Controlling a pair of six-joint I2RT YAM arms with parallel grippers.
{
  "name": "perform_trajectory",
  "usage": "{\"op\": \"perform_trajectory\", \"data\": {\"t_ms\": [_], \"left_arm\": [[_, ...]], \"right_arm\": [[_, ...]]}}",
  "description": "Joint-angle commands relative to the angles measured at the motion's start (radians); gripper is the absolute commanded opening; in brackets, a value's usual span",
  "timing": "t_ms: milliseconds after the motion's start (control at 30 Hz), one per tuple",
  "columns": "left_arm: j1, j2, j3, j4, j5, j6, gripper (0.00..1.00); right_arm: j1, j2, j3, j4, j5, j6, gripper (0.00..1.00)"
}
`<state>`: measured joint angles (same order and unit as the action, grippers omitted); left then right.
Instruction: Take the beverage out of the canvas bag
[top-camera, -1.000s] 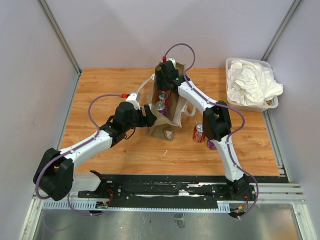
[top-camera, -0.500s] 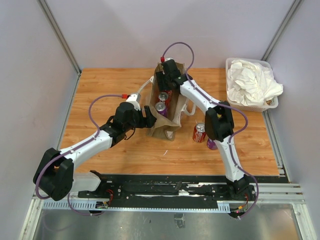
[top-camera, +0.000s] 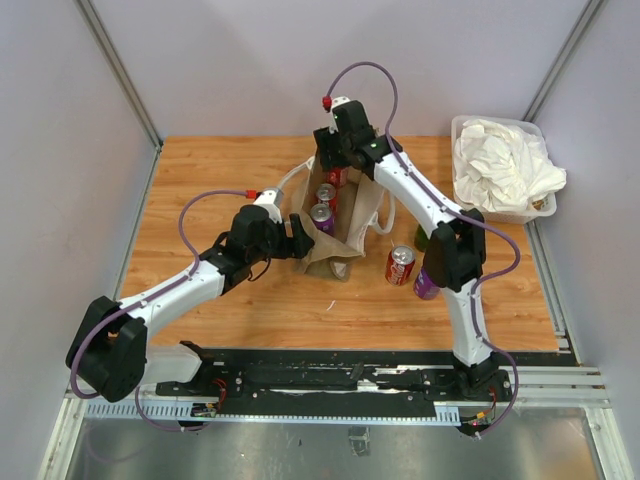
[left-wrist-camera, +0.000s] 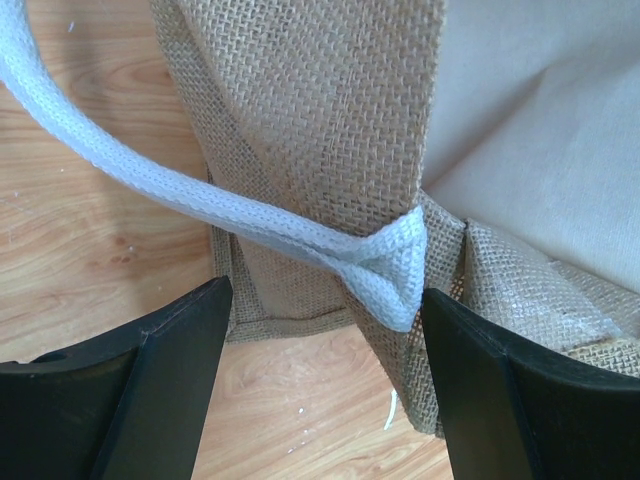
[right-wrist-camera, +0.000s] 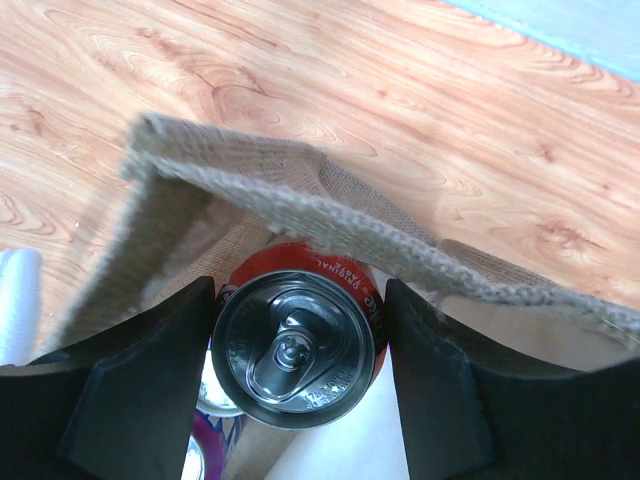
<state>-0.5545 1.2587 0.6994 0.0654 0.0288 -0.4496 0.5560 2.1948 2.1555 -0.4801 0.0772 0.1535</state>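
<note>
Right jaws clamp the red can (right-wrist-camera: 295, 345) at the 12 o'clock end of the canvas bag (top-camera: 355, 225); best lift straight up past the rim. Left jaws stand open astride its 9 o'clock edge.

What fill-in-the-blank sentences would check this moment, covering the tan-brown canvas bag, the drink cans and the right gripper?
1. The right gripper is shut on a ___ aluminium drink can with a silver top.
2. In the top view, ___ silver can tops show inside the tan-brown canvas bag.
3. On the wooden table, the half-hidden can beside the standing red can is ___.

Missing words: red; two; purple.
</note>
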Motion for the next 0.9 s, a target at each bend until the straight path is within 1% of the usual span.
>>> {"op": "perform_trajectory", "data": {"t_ms": [0,233,333,533,867], "left_arm": [[-0.018,0.008,-0.021,-0.128,0.002,0.045,0.81],[-0.018,0.017,-0.01,-0.139,0.0,0.046,0.81],[-0.018,0.017,-0.005,-0.151,-0.005,0.049,0.81],[-0.018,0.006,-0.004,-0.15,-0.017,0.042,0.81],[-0.018,0.028,0.002,-0.143,-0.013,0.046,0.81]], "right_arm": [[0.025,-0.112,0.011,0.036,-0.008,-0.06,0.01],[0.046,-0.203,0.088,-0.083,0.037,-0.108,0.01],[0.046,-0.276,0.091,-0.124,0.047,-0.112,0.01],[0.045,-0.415,0.019,-0.163,0.071,-0.117,0.01],[0.046,-0.578,-0.057,-0.221,0.124,-0.111,0.01]]}}
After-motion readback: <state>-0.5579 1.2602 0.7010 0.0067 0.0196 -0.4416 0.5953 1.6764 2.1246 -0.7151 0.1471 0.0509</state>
